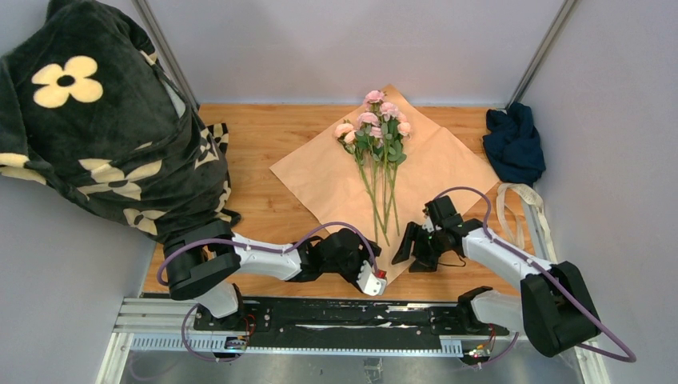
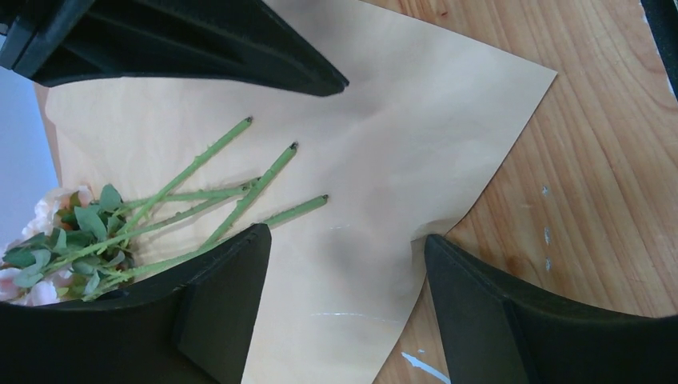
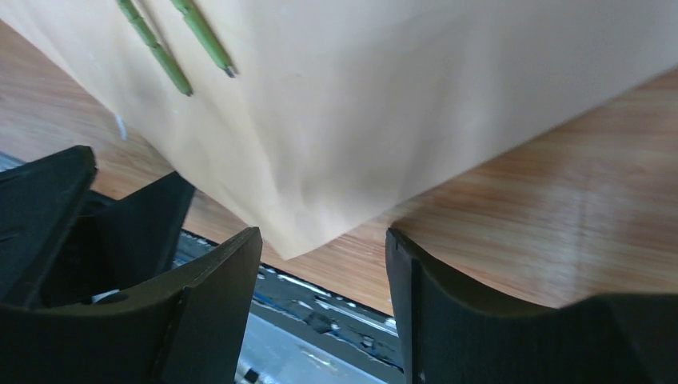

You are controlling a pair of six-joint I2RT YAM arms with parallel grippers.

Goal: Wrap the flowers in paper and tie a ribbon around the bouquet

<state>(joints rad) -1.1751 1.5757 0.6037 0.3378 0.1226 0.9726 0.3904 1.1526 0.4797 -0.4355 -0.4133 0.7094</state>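
Blanket [image 1: 96, 136], black with cream flower prints and the biggest thing in view, was heaped over the far-left corner, with its hem spilling onto the wooden table [image 1: 264, 152]. Bare wood ran between the hem and the paper, the widest open strip.

Paper [image 1: 436, 168] lay flat, tan face up, turned like a diamond at mid-table. Its far corner was near the back edge. Its near corner stopped just short of the front edge, above the black rail. A narrower strip of bare wood showed on the right side of the sheet.

Navy cloth [image 1: 513, 144] was bunched at the far-right table edge, apart from the paper.

Flowers [image 1: 376, 136] lay on the paper along its middle, pink blooms toward the far corner. The green stems pointed at the arms and the cut ends stopped short of the near corner.

Ribbon [image 1: 520, 204], cream, was looped loosely near the right table edge, below the navy cloth and off the paper.

Left gripper [image 2: 345, 240] hung low over the near part of the sheet, by the stem ends. Its fingers were spread wide and gripped nothing.

Right gripper [image 1: 416, 246] sat at the near-right edge of the paper. Its fingers were spread too, with the sheet's near corner showing in the gap and not pinched.
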